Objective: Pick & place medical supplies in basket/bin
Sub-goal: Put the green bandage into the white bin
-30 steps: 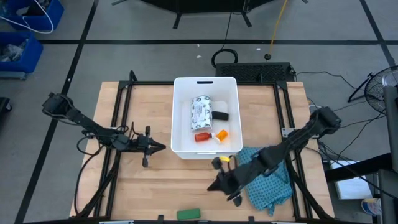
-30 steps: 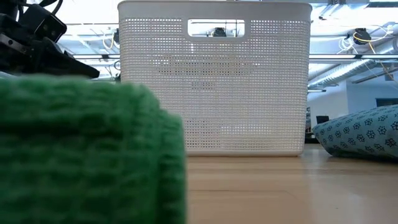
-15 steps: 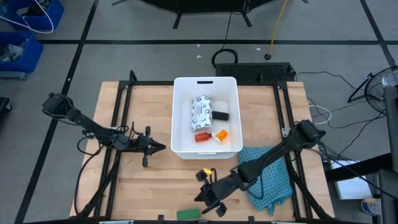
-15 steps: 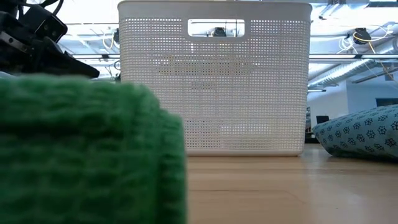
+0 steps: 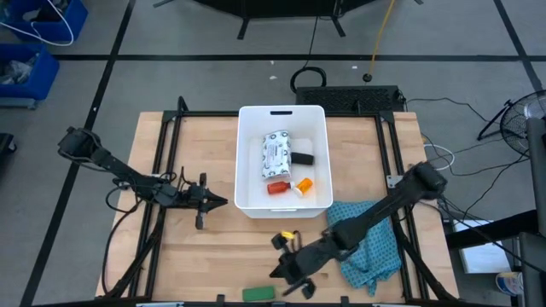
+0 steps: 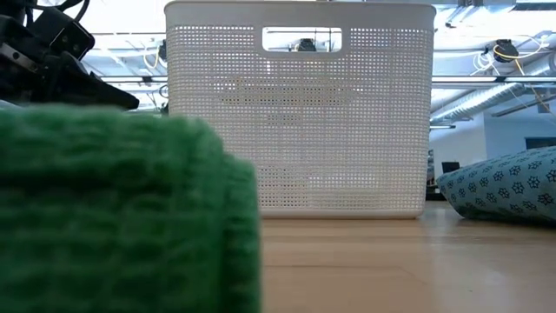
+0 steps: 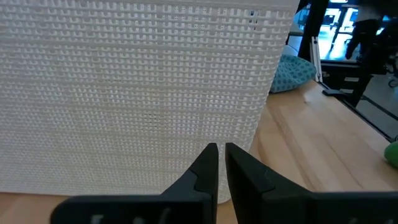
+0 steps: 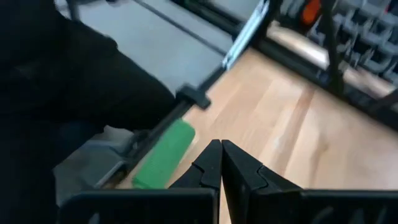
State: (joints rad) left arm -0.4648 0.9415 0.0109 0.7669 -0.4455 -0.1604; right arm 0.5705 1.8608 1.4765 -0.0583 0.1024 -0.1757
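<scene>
High view is showing most of the job finished: the white patterned packet [image 5: 275, 153], the black block [image 5: 302, 159], the red bottle [image 5: 278, 188] and the orange vial [image 5: 303, 184] are lying inside the white basket [image 5: 247, 162] at the centre of the frame, though the white little bottle is too hard to pick out there. Only the green flat bar [image 5: 258, 293] is lying outside, at the bottom edge just left of centre, on the bare wooden table [image 5: 213, 247]. The right gripper [image 5: 288, 275] is hovering just right of that bar, fingers pressed together and gripping nothing, so I judge one pick and one drop are remaining. The left gripper [image 5: 215, 201] is waiting at centre left beside the basket wall, likewise closed and empty. A teal cloth [image 5: 375, 251] is lying at lower right under the right arm, clear of the bar; nothing seems to be blocking the approach.
</scene>
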